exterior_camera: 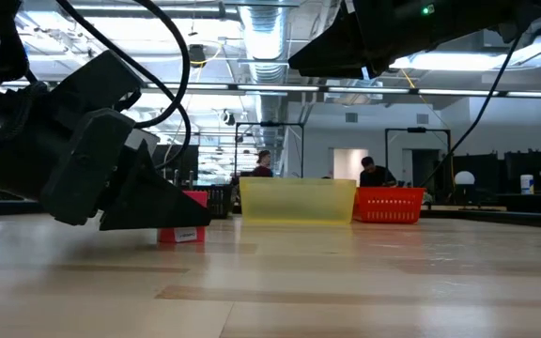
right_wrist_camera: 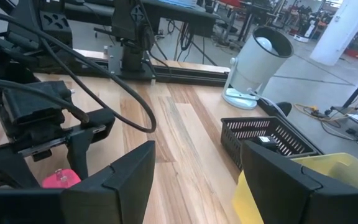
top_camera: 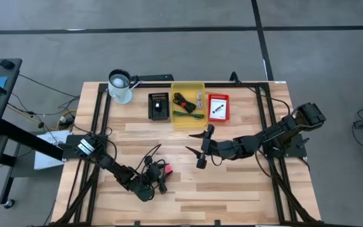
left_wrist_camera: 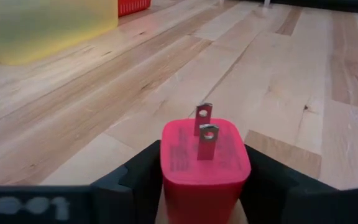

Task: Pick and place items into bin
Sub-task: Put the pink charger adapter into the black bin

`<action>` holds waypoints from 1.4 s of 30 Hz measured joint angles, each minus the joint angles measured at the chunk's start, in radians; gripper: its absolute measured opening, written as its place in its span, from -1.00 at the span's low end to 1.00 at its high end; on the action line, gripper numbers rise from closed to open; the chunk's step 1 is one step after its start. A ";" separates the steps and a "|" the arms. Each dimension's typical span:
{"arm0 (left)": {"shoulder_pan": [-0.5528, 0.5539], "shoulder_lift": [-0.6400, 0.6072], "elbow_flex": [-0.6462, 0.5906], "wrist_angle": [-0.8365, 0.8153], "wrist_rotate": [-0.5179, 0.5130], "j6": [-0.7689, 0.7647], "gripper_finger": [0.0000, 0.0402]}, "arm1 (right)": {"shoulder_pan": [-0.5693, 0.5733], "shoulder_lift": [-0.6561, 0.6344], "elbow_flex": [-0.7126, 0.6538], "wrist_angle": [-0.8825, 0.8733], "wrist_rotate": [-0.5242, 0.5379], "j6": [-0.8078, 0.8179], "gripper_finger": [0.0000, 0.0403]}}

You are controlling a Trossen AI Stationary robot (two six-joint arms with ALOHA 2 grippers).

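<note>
High view: the left claw [top_camera: 159, 181], at the lower left of the frame, is low over the wooden table [top_camera: 232, 189] with its two fingers set either side of a pink-red plug cube [left_wrist_camera: 205, 162], whose two metal prongs point up; whether the fingers already press it cannot be told. The right claw [top_camera: 200, 146], near the frame's centre, hangs released and empty just below the yellow bin [top_camera: 188, 104], which holds a black coiled cable [top_camera: 182, 101] and a green stick [top_camera: 188, 114], between a black basket [top_camera: 159, 106] and a red basket [top_camera: 218, 108]
</note>
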 joint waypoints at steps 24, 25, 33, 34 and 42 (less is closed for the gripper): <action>0.025 -0.003 0.014 0.009 -0.092 0.032 -0.29 | 0.001 0.000 0.000 -0.013 0.000 0.012 0.16; 0.030 -0.010 0.014 0.001 -0.097 0.033 -0.27 | 0.001 0.000 0.000 -0.017 0.000 0.017 0.16; 0.087 -0.175 0.013 -0.128 -0.119 0.153 -0.29 | 0.001 0.000 0.000 -0.025 0.000 0.027 0.16; 0.094 -0.210 0.014 -0.160 -0.126 0.165 -0.30 | 0.001 0.000 0.000 -0.025 0.000 0.027 0.16; 0.149 -0.526 0.014 -0.564 -0.157 0.187 -0.26 | 0.014 0.000 0.000 -0.024 0.001 0.020 0.16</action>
